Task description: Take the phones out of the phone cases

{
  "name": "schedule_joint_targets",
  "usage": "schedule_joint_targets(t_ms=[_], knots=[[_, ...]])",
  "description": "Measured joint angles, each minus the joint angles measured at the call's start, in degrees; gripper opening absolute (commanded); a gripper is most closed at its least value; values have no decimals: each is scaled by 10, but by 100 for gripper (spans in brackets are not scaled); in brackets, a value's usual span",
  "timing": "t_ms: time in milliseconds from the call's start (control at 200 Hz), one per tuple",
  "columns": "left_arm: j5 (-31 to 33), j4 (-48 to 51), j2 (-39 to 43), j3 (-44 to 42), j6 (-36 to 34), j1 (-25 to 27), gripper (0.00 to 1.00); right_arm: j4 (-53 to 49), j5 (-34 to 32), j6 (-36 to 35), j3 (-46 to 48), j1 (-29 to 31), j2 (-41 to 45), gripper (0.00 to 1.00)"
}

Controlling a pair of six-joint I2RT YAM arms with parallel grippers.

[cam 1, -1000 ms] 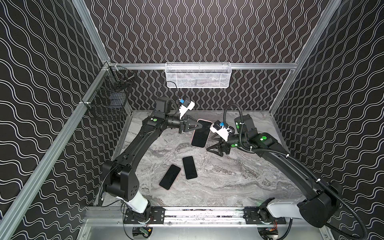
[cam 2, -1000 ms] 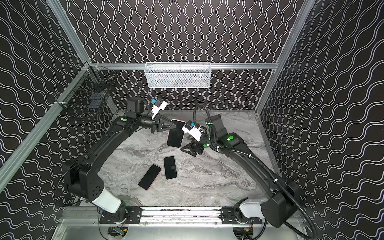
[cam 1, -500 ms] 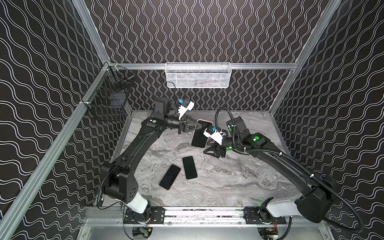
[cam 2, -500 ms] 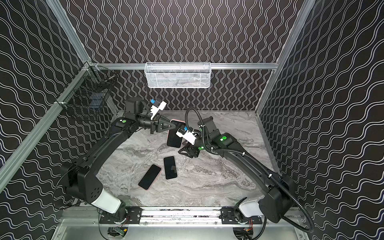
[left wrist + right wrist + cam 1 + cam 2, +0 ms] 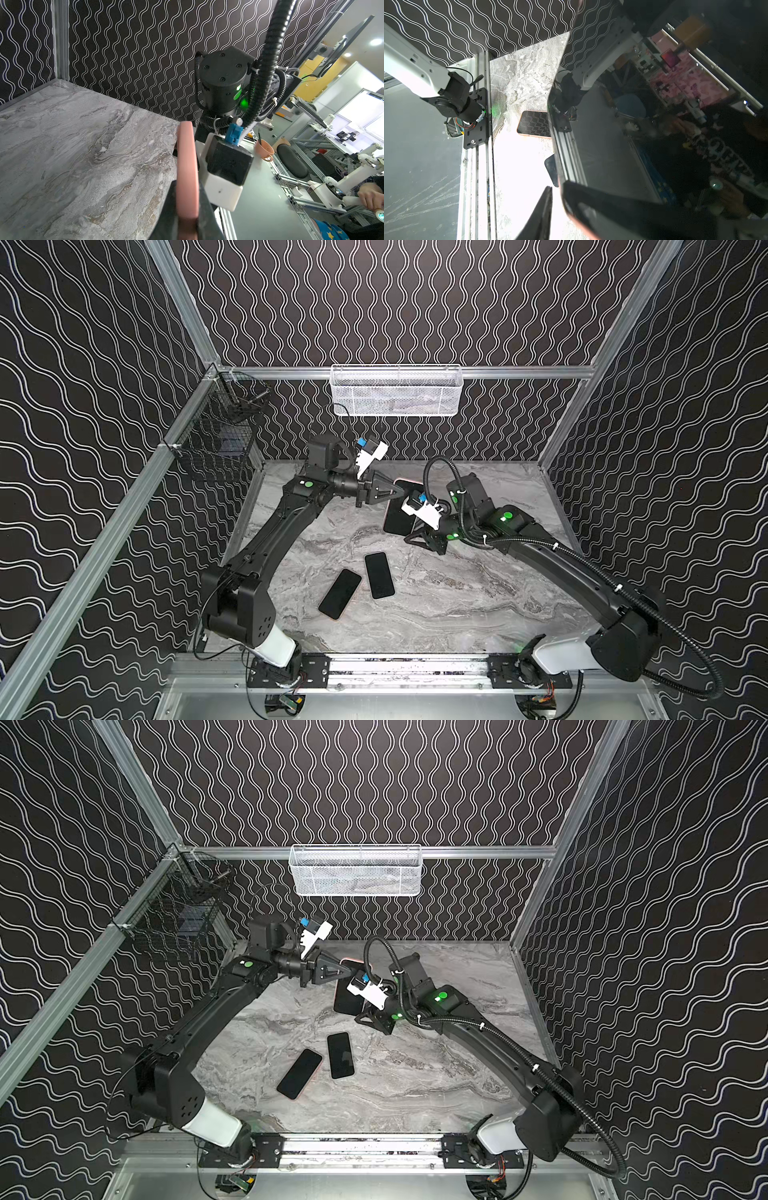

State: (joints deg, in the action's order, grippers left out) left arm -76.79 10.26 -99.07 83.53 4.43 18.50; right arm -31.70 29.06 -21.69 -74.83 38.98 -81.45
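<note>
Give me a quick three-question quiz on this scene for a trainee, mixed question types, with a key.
1. True or false: the left tool is clamped on the pink-cased phone.
2. How many loose phones lie flat on the table?
3. The white mesh basket hangs on: A back wall, B left wall, C front rail.
Key: 1 true; 2 two; 3 A.
</note>
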Motion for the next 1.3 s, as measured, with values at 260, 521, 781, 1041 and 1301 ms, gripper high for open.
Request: schedule_joint_targets(t_ms=[260,521,781,1041,1301], knots=[[-14,-5,1,-3,1,0,0,-11,-4,2,-5,10,-4,13],[-37,-19,1,-9,13,0,0,-13,-24,10,-3,31,2,11],[-59,-108,1,-44,91,0,0,-9,-72,6,11,59,13,11],[-61,-184,8,-60,166,1,0,16,-122,-11,30,76,28,11],[-47,-191,14,-60,168,6,0,49,-139,-12,58,77,45,12]])
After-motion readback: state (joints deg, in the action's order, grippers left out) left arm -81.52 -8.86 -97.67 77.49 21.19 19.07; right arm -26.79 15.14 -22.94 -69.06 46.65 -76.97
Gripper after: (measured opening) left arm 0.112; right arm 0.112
